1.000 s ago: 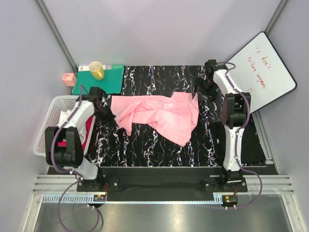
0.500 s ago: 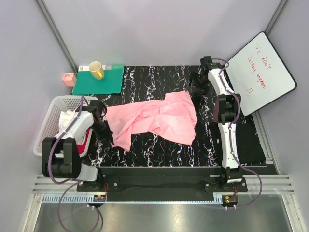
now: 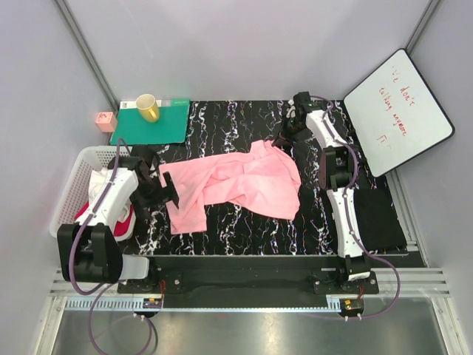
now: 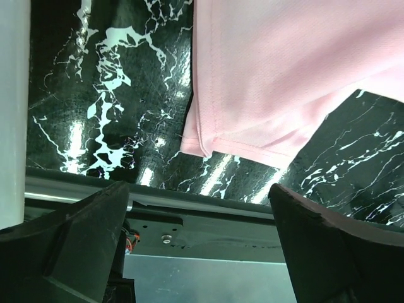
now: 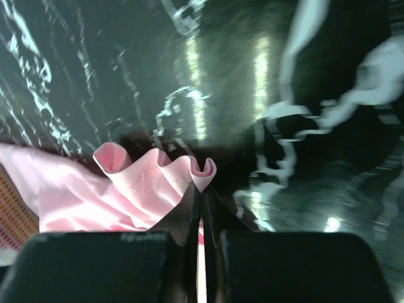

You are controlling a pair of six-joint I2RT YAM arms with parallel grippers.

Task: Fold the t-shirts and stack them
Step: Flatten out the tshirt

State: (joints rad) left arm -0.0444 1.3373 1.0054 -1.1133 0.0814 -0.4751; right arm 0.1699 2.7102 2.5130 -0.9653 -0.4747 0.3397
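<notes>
The right tool (image 5: 202, 205) is pinched tight on a ruffled edge of the light pink t-shirt (image 5: 120, 189), the left tool (image 4: 197, 202) gapes wide and empty, the shirt's hem just ahead.

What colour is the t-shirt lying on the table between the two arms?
Light pink, plain with no print. The t-shirt shows best in the top external view.

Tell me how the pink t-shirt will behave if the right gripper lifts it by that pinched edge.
Probably floppy: the pink t-shirt lies rumpled and ruffles where the right gripper pinches it. It likely hangs and drags across the table rather than rising flat. Seems light, thin cloth.
</notes>
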